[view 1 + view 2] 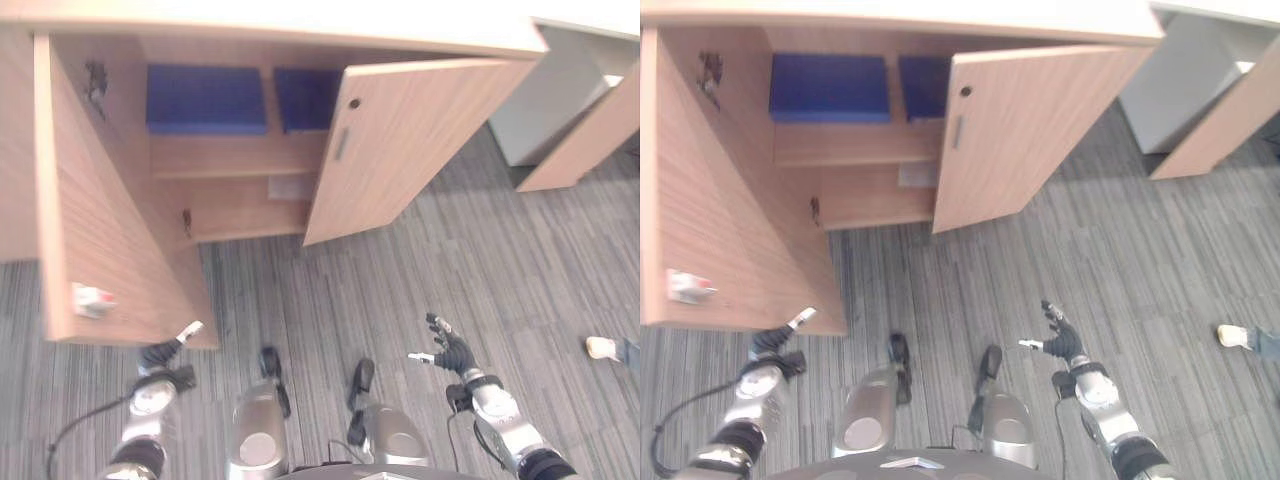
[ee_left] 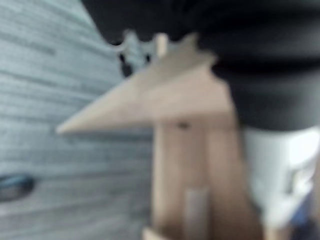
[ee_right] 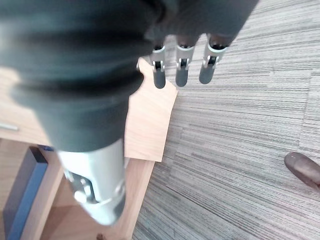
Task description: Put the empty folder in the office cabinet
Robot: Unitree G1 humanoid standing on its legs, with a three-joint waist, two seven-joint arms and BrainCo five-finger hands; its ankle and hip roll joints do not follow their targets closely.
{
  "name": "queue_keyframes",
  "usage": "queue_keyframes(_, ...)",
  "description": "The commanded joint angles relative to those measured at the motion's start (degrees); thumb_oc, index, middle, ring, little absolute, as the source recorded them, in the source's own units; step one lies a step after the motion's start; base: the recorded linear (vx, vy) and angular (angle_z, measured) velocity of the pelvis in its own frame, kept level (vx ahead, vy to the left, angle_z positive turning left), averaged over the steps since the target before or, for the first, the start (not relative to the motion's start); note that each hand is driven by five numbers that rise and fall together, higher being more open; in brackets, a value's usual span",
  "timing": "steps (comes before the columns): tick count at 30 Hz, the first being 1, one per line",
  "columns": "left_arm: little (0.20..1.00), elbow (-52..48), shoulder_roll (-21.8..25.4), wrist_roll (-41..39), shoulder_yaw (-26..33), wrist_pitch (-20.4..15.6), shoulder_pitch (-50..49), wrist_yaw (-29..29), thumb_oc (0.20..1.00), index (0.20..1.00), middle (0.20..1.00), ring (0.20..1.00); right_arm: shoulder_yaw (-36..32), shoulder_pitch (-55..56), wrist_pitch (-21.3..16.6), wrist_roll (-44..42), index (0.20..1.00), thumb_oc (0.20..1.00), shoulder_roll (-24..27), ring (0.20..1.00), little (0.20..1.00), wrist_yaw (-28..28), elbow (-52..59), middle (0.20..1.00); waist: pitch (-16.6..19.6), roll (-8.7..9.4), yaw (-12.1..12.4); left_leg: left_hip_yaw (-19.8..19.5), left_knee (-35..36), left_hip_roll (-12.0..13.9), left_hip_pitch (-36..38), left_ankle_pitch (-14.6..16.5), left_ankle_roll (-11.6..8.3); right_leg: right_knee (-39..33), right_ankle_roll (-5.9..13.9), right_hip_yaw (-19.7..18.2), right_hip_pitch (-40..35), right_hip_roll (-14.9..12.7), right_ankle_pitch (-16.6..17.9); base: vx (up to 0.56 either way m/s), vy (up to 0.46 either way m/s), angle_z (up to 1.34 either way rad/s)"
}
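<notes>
Both cabinet (image 1: 240, 215) doors stand open, two blue folders (image 1: 205, 98) on its shelf well beyond each robot hand: right (image 1: 448, 347) fingers relaxed apart, holding nothing; left (image 1: 165, 352) unclear

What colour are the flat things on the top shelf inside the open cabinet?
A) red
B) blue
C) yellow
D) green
B: two blue folders lie side by side on the upper shelf of the wooden cabinet, seen between its two open doors.
</notes>
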State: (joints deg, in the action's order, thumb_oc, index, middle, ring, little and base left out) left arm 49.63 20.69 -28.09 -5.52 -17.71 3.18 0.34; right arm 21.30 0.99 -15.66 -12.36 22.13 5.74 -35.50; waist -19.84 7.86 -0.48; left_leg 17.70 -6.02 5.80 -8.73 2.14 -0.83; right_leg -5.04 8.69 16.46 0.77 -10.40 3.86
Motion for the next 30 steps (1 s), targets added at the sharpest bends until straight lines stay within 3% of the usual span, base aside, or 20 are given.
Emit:
queue_keyframes(1,1.000,1.1,1.9,2.8,-2.3,-1.4,4.1,-1.2,1.000,1.000,1.000,1.000,-0.5,-2.6,0.0,-0.2,1.000,1.000,2.4,1.000,1.000,-1.2,0.5,1.000,1.6,-1.96,-0.9,-0.3,10.3,0.9,12.3,1.4,-0.61,2.2,2.52,-0.6,-1.6,-0.2,-0.4,0.02,-0.015,-0.23)
queue_keyframes(3,1.000,1.1,1.9,2.8,-2.3,-1.4,4.1,-1.2,1.000,1.000,1.000,1.000,-0.5,-2.6,0.0,-0.2,1.000,1.000,2.4,1.000,1.000,-1.2,0.5,1.000,1.6,-1.96,-0.9,-0.3,10.3,0.9,12.3,1.4,-0.61,2.2,2.52,-0.6,-1.6,-0.2,-0.4,0.03,-0.011,-0.28)
queue_keyframes(5,1.000,2.5,-0.6,4.3,-4.2,-2.4,5.1,-0.6,1.000,1.000,1.000,1.000,-0.8,-0.9,0.2,1.3,1.000,1.000,1.7,1.000,1.000,-2.3,0.2,1.000,2.8,-3.23,-3.2,1.2,10.2,0.7,13.7,1.5,-0.91,1.7,2.21,-2.0,-2.2,0.0,-0.7,0.16,0.029,-0.31)
queue_keyframes(11,1.000,3.6,-1.3,4.9,-6.2,-2.3,10.0,3.7,1.000,1.000,1.000,1.000,-0.6,0.3,0.5,2.9,1.000,1.000,2.2,1.000,1.000,-2.6,-0.3,1.000,4.5,-4.36,-6.7,3.3,10.3,0.4,15.3,1.7,-1.29,1.0,1.97,-4.3,-2.8,0.5,-1.2,0.11,0.053,-0.22)
queue_keyframes(14,1.000,4.0,-1.0,4.8,-6.2,-2.0,10.9,4.1,1.000,1.000,1.000,1.000,-0.4,0.4,0.6,3.1,1.000,1.000,2.4,1.000,1.000,-2.4,-0.3,1.000,4.7,-4.47,-7.1,3.7,10.3,0.3,15.5,1.7,-1.32,1.0,1.94,-4.7,-2.7,0.5,-1.3,0.05,0.036,-0.18)
queue_keyframes(17,1.000,6.7,2.3,2.3,-6.0,-0.9,18.4,7.3,1.000,1.000,1.000,1.000,0.7,0.2,1.3,3.1,1.000,1.000,3.6,1.000,1.000,-2.3,0.2,1.000,5.0,-4.82,-9.8,5.5,10.1,0.2,16.0,1.7,-1.42,1.3,1.87,-6.6,-2.2,0.8,-1.6,0.09,0.081,-0.25)
queue_keyframes(23,1.000,14.6,10.4,0.9,-5.1,1.9,32.0,10.7,1.000,1.000,1.000,1.000,2.5,-1.0,0.9,2.6,1.000,1.000,5.8,1.000,1.000,-3.2,0.7,1.000,4.3,-5.28,-12.9,7.8,9.4,0.0,15.3,1.9,-1.54,1.4,1.96,-8.5,-0.5,0.9,-1.4,-0.02,0.044,-0.26)
queue_keyframes(30,1.000,17.8,12.8,0.2,-5.4,3.5,33.9,10.7,1.000,1.000,1.000,1.000,2.8,0.0,-0.3,3.0,1.000,1.000,6.2,1.000,1.000,-3.8,0.7,1.000,4.4,-5.57,-13.2,7.8,8.8,0.0,15.1,2.2,-1.57,1.6,1.97,-8.3,-0.6,0.7,-1.6,-0.01,-0.002,-0.07)
